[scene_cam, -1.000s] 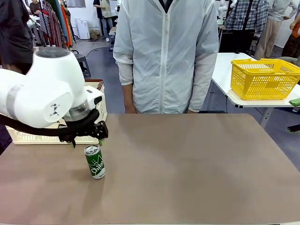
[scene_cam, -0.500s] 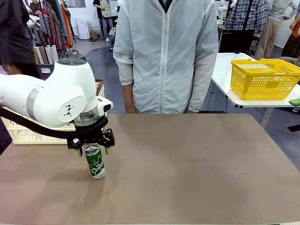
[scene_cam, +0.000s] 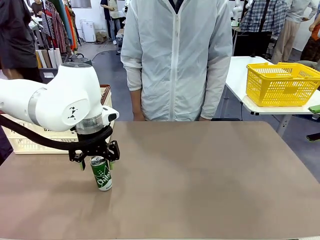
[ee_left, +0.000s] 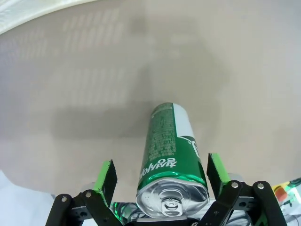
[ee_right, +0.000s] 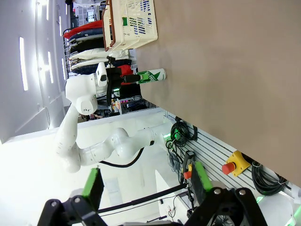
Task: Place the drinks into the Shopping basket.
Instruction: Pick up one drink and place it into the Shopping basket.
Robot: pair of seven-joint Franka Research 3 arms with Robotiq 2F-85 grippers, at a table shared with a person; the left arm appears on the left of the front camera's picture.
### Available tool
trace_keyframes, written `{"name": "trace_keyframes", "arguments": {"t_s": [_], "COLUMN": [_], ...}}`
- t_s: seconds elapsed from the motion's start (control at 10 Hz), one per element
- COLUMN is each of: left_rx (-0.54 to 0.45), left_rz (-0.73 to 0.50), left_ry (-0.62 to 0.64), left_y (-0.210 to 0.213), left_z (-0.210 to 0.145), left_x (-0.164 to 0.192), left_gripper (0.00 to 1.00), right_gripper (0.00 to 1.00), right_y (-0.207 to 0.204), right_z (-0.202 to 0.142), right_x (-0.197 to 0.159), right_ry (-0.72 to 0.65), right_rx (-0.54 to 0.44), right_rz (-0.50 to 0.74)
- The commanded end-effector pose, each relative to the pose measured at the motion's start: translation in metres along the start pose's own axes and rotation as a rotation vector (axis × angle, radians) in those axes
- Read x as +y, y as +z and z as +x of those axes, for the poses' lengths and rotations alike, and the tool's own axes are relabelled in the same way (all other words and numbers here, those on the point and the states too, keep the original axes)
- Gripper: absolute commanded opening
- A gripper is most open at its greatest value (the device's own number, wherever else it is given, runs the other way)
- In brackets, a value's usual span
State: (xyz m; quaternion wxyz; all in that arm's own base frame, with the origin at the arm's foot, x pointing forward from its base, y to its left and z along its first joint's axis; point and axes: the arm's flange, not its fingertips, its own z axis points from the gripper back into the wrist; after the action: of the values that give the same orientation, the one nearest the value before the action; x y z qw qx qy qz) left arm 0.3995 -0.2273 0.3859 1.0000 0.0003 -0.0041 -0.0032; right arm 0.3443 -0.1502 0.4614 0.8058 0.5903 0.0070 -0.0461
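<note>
My left claw [ee_left: 160, 181] is spread wide, green pads [ee_left: 106, 178] on either side of the slim green aluminium can with white lettering and a silver top [ee_left: 170, 153], neither pad touching it. From the wrist camera the can sits between my fingers but nearer the one on the picture's right, so I'm not quite centred. That's my first worry: if I close like this, the nearer pad meets the can first and shoves it sideways across the smooth brown bench [scene_cam: 210, 175]. It's tall and narrow, so a push near the rim could tip it, and then it rolls.

From the front, my left claw [scene_cam: 95, 162] is only just down around the top of the can [scene_cam: 101, 173], with most of the body below my pads. Grip that high and I'd be pinching close to the rim, where the can could swing or slip out during the lift. I judge I need to come lower first, without knocking the lid.

The cream-white slotted plastic crate with the dark brown rim [scene_cam: 27, 142] sits behind my arm at the bench's far left edge, near the can; my own elbow blocks part of it, so clearing that rim could be tight.

My right claw [ee_right: 146, 186] hangs open, off the bench's side.
</note>
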Motion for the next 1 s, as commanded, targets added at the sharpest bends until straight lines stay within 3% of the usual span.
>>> {"name": "trace_keyframes", "arguments": {"t_s": [0.0,0.1,0.4,0.9], "left_rx": [0.043,0.031,0.032,-0.048], "left_rz": [-0.058,-0.064,-0.07,-0.1], "left_ry": [-0.039,-0.044,-0.06,-0.017], "left_y": [0.004,0.004,0.004,0.025], "left_z": [0.001,0.001,0.001,-0.001], "left_x": [0.002,0.002,-0.002,0.016], "left_gripper": [0.4,0.0,0.0,0.0], "right_gripper": [1.0,1.0,1.0,1.0], "right_y": [0.001,0.001,0.001,0.001], "right_z": [-0.001,-0.001,-0.001,-0.001], "right_x": [0.005,0.005,0.005,0.005], "right_ry": [-0.015,-0.015,-0.015,-0.015], "right_rx": [0.004,0.004,0.004,0.004], "right_rz": [0.0,0.0,0.0,0.0]}}
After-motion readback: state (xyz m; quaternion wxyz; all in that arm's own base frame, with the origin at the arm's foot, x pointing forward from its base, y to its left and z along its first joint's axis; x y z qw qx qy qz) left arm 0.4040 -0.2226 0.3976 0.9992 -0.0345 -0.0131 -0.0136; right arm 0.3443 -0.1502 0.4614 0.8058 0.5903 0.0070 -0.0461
